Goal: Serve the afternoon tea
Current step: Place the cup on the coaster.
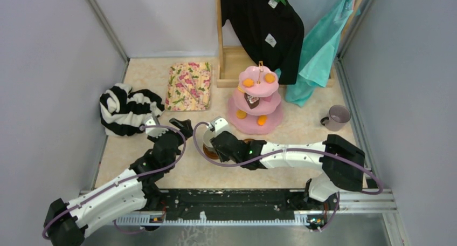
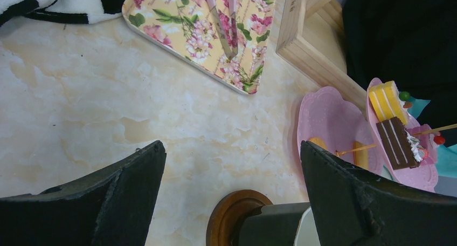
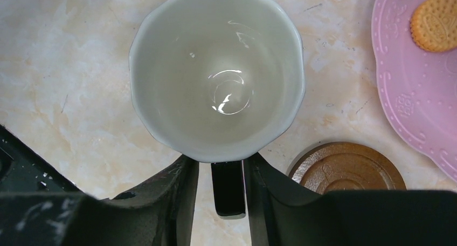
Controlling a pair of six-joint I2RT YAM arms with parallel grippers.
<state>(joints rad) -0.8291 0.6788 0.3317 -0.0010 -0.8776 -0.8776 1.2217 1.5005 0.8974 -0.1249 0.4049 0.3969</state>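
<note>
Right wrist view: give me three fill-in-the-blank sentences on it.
The cream mug is ____ inside.
Its dark ____ sits between the fingers of the right gripper.
The round biscuit lies on the ____ plate.
Missing: empty; handle; pink.

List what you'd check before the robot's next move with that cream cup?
1. Cream mug upright and empty: ok.
2. Mug's handle sits inside the right hand: ok.
3. Handle firmly gripped: not ok; a gap shows on each side.
4. Cream mug set on the brown saucer: ok, a second saucer lies beside it.
5. Left hand open, holding nothing: ok.
6. Lilac mug has a saucer: not ok, none under it.
</note>
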